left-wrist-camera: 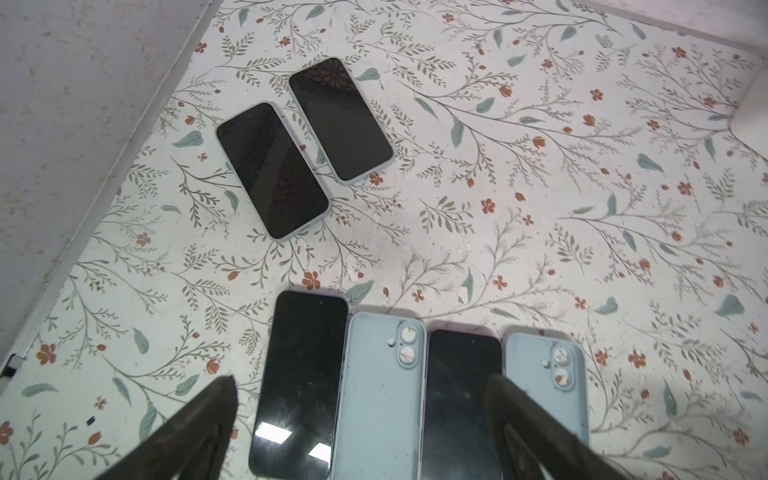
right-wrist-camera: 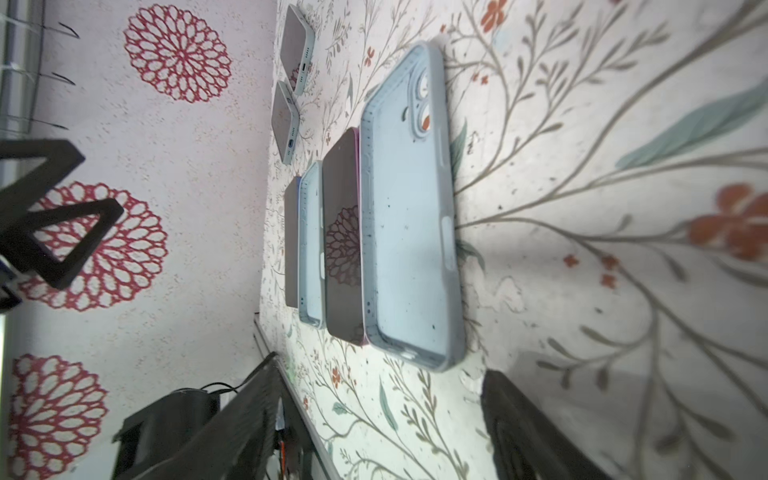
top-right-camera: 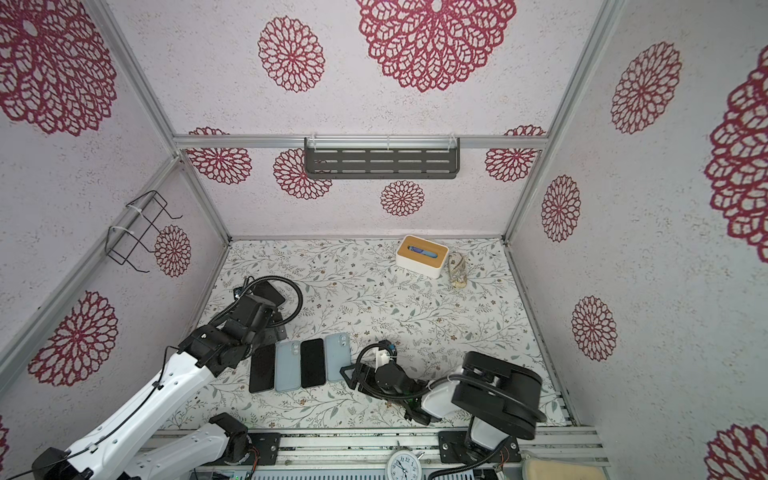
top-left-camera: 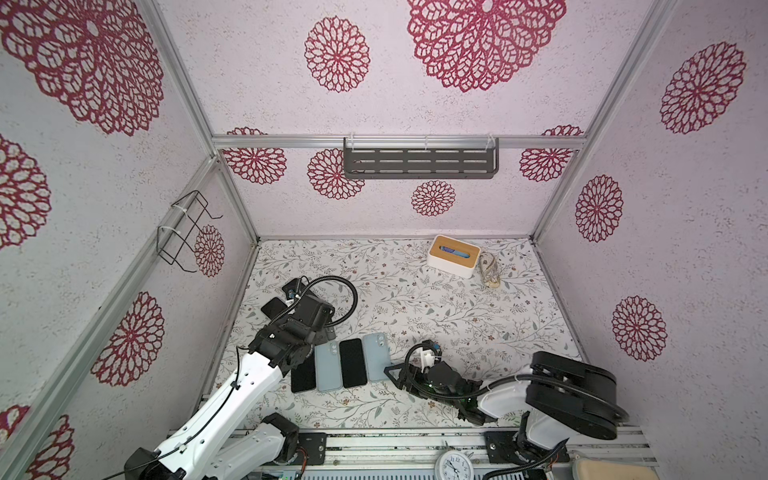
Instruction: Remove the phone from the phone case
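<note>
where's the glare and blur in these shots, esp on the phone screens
Left wrist view: two bright glints on the bare phone at the row's left end; the left gripper is a dark blur. Right wrist view: the other bare phone mirrors the red wall pattern, and the near table cover is soft. Both top views: even light, no glare on either screen.

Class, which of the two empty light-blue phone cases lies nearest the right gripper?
The empty case at the row's right end, beside the right gripper; the other empty case lies between two bare phones.
</note>
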### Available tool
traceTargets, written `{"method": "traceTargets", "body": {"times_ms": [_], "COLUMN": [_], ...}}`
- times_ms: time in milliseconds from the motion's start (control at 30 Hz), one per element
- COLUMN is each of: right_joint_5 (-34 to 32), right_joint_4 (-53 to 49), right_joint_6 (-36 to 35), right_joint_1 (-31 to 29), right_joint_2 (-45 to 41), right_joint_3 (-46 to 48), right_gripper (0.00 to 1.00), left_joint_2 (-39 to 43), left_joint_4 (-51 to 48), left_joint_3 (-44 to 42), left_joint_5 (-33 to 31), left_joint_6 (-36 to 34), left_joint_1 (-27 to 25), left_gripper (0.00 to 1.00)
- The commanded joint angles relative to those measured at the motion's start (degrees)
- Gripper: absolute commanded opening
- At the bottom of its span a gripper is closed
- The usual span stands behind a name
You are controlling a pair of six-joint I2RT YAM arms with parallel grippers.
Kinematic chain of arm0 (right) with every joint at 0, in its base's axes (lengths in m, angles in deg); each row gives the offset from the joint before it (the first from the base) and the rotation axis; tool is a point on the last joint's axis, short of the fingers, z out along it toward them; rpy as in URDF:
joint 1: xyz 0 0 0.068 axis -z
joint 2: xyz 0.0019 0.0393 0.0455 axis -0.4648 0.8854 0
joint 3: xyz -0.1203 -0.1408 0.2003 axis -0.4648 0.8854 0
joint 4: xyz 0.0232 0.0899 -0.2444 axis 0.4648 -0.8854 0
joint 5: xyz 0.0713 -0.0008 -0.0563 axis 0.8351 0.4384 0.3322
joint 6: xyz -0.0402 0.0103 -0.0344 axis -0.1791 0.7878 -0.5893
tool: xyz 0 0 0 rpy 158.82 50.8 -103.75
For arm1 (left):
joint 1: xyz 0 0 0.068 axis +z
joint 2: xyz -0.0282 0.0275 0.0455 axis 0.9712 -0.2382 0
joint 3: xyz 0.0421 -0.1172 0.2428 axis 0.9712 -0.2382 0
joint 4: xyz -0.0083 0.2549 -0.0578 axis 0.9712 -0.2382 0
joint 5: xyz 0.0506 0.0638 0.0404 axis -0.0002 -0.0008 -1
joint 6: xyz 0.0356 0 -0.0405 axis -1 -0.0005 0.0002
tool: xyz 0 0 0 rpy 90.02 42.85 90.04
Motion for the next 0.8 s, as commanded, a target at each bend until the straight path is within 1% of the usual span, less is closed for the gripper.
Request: {"method": "traceTargets", "body": {"times_ms": [0, 67, 133, 167, 233, 267, 333, 400, 433, 600, 767], "right_joint_5": [-2.77, -5.07, -6.93, -7.84, -9.64, -10.09, -10.36, -9.89, -9.33, -4.85, -0.55], "right_joint_4": [-21.42, -32.53, -40.43, -43.98, -49.08, -50.64, -51.91, -51.52, -50.83, -46.83, -42.79], "right_joint_6": [-10.51, -15.53, -20.06, -21.85, -24.62, -26.02, -28.33, -30.65, -32.03, -37.83, -40.66], "right_joint_1": [-0.21, -0.21, -0.16, -0.12, 0.05, 0.20, 0.61, 1.31, 1.73, 4.80, 7.16], "right_joint_2": [-10.71, -17.95, -23.90, -26.59, -30.77, -32.50, -34.68, -35.28, -35.05, -30.75, -27.72], "right_joint_3": [-2.87, -4.92, -6.62, -7.48, -8.70, -9.13, -9.51, -9.86, -10.29, -12.46, -13.40], "right_gripper": [0.87, 0.92, 0.94, 0.95, 0.99, 0.99, 0.99, 0.99, 0.99, 0.99, 0.99], "left_joint_2": [-3.34, -5.98, -8.47, -10.00, -12.13, -12.91, -14.21, -15.85, -17.03, -24.30, -30.06], "left_joint_4": [3.92, 5.70, 7.12, 7.64, 7.86, 8.24, 9.68, 10.16, 9.87, 10.18, 11.25], "left_joint_3": [1.30, 1.88, 2.60, 3.03, 3.46, 3.32, 3.08, 3.43, 4.03, 5.99, 6.86], "left_joint_5": [5.16, 7.42, 11.19, 12.52, 12.54, 13.16, 16.74, 16.72, 17.68, 22.28, 23.25], "left_joint_6": [-4.50, -6.06, -7.01, -7.41, -7.52, -7.52, -8.01, -9.22, -9.74, -11.07, -10.69], "left_joint_1": [6.37, 10.46, 14.74, 16.86, 20.18, 22.23, 25.30, 26.84, 27.81, 32.03, 33.94], "left_gripper": [0.97, 0.97, 0.97, 0.97, 0.97, 0.97, 0.97, 0.97, 0.97, 0.97, 0.97]}}
